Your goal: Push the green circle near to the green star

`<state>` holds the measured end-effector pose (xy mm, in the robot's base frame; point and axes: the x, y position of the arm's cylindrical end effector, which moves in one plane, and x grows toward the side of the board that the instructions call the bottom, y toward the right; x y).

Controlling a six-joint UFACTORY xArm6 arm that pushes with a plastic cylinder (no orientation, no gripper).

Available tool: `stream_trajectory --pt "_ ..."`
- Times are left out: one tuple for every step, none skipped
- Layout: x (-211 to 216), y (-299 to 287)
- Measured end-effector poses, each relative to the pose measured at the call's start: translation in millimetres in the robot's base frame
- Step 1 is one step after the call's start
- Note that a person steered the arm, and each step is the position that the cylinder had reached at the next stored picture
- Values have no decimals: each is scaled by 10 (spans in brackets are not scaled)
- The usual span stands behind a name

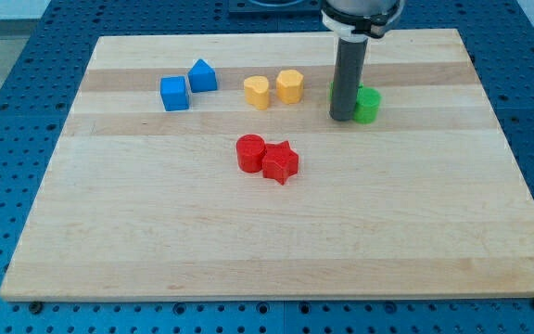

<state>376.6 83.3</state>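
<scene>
No writing or brand shows anywhere. There is no pincer, only the rod: my tip (341, 118) rests on the table (248, 232), touching the green circle (368, 105) at its right. A green sliver (333, 92) peeks out just left, shape unclear.

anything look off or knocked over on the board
Nothing stands out. The blue, yellow and red blocks sit flat in tidy pairs on the wooden board. My tip stands beside a green block, hiding part of the green behind it.
</scene>
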Motion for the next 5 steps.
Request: stream_trajectory --pt "0 -231" --pt "-1 -376" --pt "0 -476" --pt "-1 -866" --pt "-3 -1240"
